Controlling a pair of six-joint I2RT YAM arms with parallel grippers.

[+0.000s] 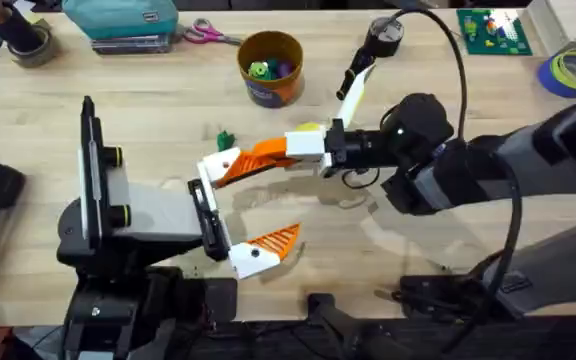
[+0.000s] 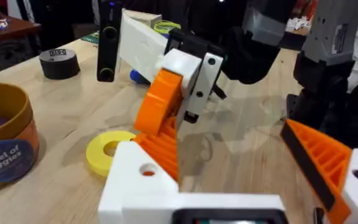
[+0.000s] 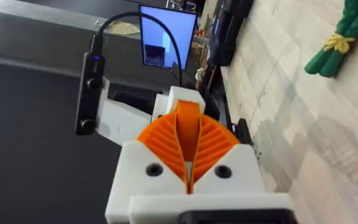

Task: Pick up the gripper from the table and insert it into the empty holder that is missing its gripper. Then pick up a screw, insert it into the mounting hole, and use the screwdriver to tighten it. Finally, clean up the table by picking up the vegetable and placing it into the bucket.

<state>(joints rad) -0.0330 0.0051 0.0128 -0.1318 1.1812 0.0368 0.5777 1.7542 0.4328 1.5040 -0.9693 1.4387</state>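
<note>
My right gripper [image 1: 258, 157] reaches left across the table, shut and empty. It is beside the white holder [image 1: 211, 170] on my left arm's far finger. From the left wrist, the ribbed face lies beside the holder [image 2: 138, 180], whose hole shows. From the right wrist, the right gripper [image 3: 188, 134] has its pads pressed together in front of the holder [image 3: 185, 99]. My left gripper [image 1: 253, 205] is open, with an orange pad on its near finger. The green vegetable [image 1: 225, 139] lies behind the holder. The bucket [image 1: 270, 67] stands farther back. The screwdriver and screws are hidden.
A yellow ring disc [image 2: 107, 149] lies beside the holder. A black tape roll [image 1: 385, 35] sits at the back, a blue tape roll [image 1: 573, 70] at the far right. Scissors [image 1: 211, 35] and a teal box [image 1: 123, 20] line the back edge.
</note>
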